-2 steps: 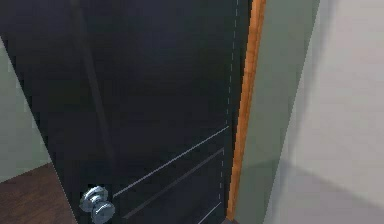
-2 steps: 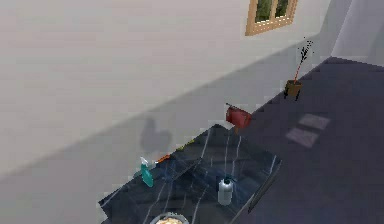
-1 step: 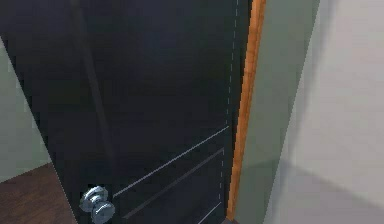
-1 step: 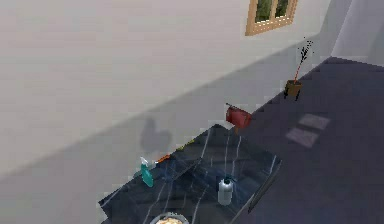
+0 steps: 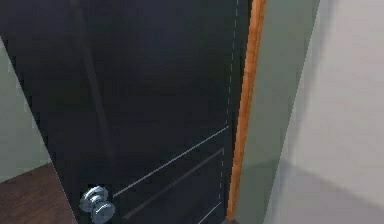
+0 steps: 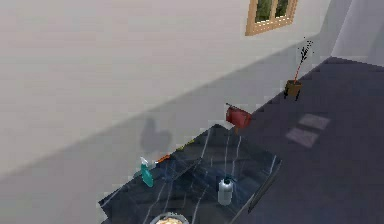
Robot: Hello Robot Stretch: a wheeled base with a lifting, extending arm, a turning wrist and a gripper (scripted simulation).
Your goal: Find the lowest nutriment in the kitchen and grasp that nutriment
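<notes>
Forward view: a dark door [image 5: 150, 90] with a round metal knob [image 5: 97, 204] stands close, its orange frame [image 5: 248, 100] against a pale wall [image 5: 350, 100]. Arm side view: a dark table [image 6: 185, 165] carries a red pot [image 6: 238, 117], a teal spray bottle [image 6: 148, 175] and a pale jar [image 6: 226, 190]. Which of these, if any, is food cannot be told. The claw's state cannot be told.

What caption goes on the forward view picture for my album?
A dark door with a silver knob stands close ahead, beside a grey wall.
</notes>
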